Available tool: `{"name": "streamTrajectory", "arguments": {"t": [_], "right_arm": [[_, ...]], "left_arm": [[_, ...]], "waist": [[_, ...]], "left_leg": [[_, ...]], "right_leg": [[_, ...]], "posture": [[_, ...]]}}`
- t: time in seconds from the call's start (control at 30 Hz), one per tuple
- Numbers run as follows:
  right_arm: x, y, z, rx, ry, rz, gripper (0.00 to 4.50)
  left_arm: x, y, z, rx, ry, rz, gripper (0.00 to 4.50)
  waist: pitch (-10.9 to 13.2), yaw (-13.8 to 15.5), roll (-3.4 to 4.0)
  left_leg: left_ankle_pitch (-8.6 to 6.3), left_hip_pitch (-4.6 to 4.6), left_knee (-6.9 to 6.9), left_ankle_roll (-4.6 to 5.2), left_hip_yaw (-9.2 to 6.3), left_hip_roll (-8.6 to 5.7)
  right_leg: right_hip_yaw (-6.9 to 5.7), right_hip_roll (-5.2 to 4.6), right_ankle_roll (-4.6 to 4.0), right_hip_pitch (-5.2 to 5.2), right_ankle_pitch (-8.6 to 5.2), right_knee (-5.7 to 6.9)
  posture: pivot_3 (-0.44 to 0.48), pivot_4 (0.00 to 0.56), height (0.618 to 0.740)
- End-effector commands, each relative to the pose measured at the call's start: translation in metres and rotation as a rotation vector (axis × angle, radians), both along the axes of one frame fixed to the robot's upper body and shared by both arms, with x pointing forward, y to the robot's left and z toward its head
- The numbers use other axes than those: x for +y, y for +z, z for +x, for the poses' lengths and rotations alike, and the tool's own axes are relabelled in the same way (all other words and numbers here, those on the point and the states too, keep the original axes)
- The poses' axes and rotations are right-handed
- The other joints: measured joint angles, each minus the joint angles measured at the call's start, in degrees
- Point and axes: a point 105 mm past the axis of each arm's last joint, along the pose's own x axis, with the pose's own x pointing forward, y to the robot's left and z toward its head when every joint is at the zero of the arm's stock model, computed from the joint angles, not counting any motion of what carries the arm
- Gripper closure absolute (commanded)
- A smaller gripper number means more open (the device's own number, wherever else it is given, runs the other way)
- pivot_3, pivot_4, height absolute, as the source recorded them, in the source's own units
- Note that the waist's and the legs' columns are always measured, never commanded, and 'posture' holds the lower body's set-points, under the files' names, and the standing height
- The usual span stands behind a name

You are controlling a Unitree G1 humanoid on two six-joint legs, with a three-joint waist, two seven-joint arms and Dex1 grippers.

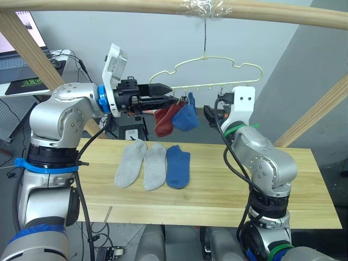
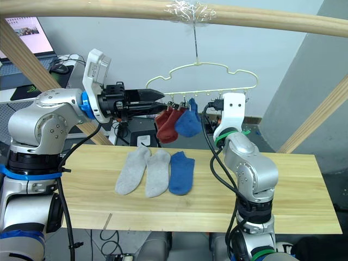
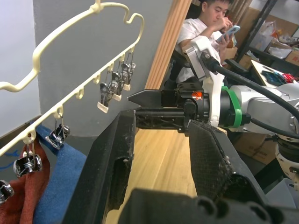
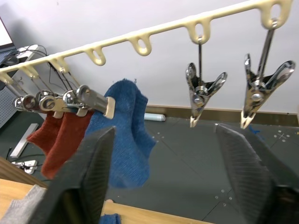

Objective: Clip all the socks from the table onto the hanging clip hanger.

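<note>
- My left fingers [image 2: 155, 95] are up by the clip hanger [image 2: 209, 76], pointing at its left end. They are spread apart and hold nothing.
- My right fingers [image 4: 163, 177] are up too, just under the hanger's bar. They are spread wide and hold nothing.
- The hanger hangs by its hook from a wooden pole [image 2: 109, 8] above the table [image 2: 283, 185].
- Three socks hang from clips at the left end of the hanger: two red socks [image 2: 166, 124] side by side, and one blue hanging sock [image 2: 188, 122] next to them.
- The other clips [image 4: 204, 93] on the bar hang with nothing in them.
- Three more socks lie flat on the table, side by side and touching: two grey socks [image 2: 145, 171] on the left and one blue table sock [image 2: 181, 172] on the right.
- A person [image 3: 205, 25] sits far behind, looking at a phone.
</note>
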Motion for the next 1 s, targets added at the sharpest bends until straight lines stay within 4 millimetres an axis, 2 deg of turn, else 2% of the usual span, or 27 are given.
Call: {"name": "streamTrajectory", "arguments": {"t": [0.03,0.47,1.0], "right_arm": [[-0.004,0.011,0.001,-0.047,-0.025,0.023,1.55],[-0.012,0.009,0.016,-0.045,-0.061,0.006,1.55],[-0.012,0.022,0.047,-0.089,-0.023,-0.026,1.55]], "left_arm": [[0.002,0.012,-0.005,-0.036,-0.014,-0.004,2.46],[0.009,0.003,-0.013,0.003,-0.013,0.048,2.46],[0.011,0.001,-0.017,-0.005,0.031,0.05,2.46]], "waist": [[0.0,0.0,0.0],[0.0,0.05,0.0],[0.0,0.46,0.0]], "left_leg": [[0.0,0.0,0.0,0.0,0.0,0.0],[0.0,0.0,0.0,0.0,0.0,0.0],[0.0,0.0,-0.01,0.01,0.0,0.0]], "right_leg": [[0.0,0.0,0.0,0.0,0.0,0.0],[0.0,0.0,0.0,0.0,0.0,0.0],[0.0,0.0,0.0,0.0,0.0,0.01]], "posture": [[0.103,0.163,0.74],[0.138,0.169,0.74],[0.18,0.172,0.74]]}}
